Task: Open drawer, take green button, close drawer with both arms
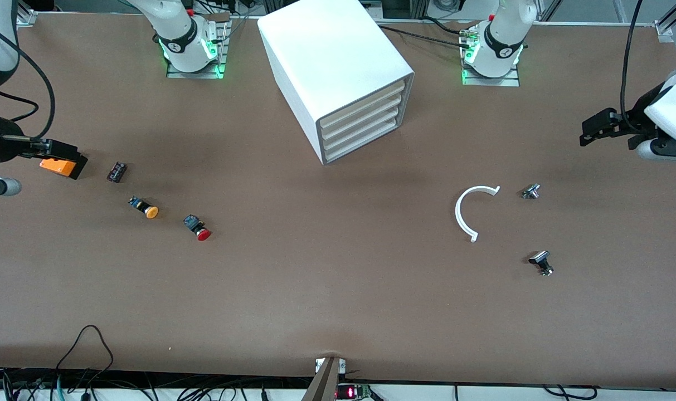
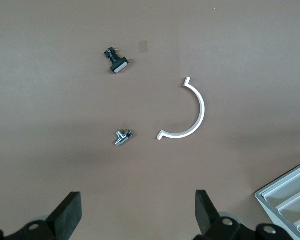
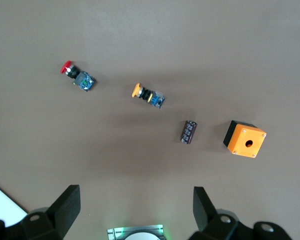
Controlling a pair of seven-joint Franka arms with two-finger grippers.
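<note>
Brown table (image 1: 338, 289), four drawers (image 1: 361, 123), two buttons (image 1: 173, 218)

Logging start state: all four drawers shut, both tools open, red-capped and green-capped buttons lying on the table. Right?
Not quite. The second button on the table has an orange cap, not green; the right wrist view shows it beside the red-capped button. No green one is visible. The rest holds.
</note>
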